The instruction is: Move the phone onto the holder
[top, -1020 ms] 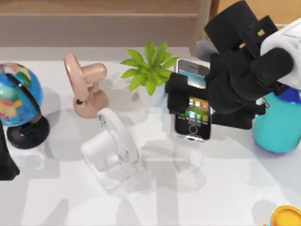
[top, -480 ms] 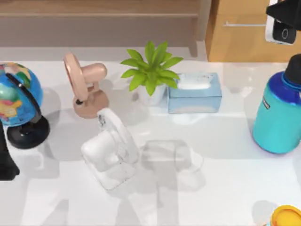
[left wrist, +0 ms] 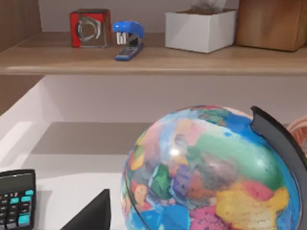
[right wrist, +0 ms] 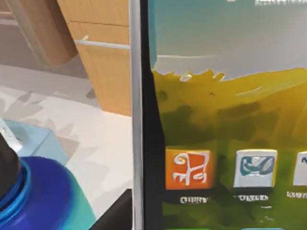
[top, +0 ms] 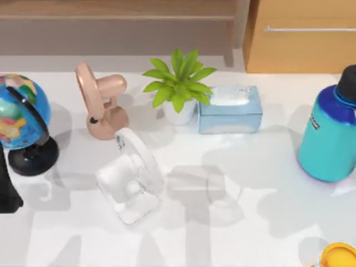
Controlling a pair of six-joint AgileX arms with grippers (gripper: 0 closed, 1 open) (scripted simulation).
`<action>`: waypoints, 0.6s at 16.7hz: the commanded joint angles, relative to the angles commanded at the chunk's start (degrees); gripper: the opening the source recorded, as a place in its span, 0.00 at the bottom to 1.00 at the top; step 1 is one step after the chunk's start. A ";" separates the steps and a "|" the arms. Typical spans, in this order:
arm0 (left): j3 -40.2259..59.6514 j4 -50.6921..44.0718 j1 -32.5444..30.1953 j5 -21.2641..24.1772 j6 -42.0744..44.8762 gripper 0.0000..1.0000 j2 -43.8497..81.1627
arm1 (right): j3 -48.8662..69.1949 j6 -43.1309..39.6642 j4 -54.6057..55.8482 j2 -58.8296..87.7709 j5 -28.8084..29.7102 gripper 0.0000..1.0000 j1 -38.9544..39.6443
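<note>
Leftmost, glossy round globe (top: 19, 111); then pink plastic fan (top: 100, 105), another item (top: 130, 178), leafy plant (top: 178, 83), teal bottle (top: 329, 139). Slim silver-rimmed phone (right wrist: 220, 120) fills right wrist view, icons lit; grip cannot be told.

Two fans (top: 103, 105), one globe (top: 19, 114)

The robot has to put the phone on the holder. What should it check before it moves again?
1. Phone close in front of the right wrist camera, screen lit: ok.
2. Grip on the phone is firm: cannot tell.
3. Which thing on the table is the holder: cannot tell.
4. Teal bottle upright at the table's right side: ok, but steer around it.
5. Left arm parked at the table's left edge beside the globe: ok.
</note>
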 joint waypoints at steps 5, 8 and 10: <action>0.00 0.00 0.00 0.00 0.00 1.00 0.00 | -8.05 -18.04 1.42 0.85 -2.65 0.00 -15.27; 0.00 0.00 0.00 0.00 0.00 1.00 0.00 | -10.51 -22.71 2.12 1.88 -1.59 0.00 -18.49; 0.00 0.00 0.00 0.00 0.00 1.00 0.00 | -10.77 -23.21 2.20 2.02 -1.41 0.00 -18.77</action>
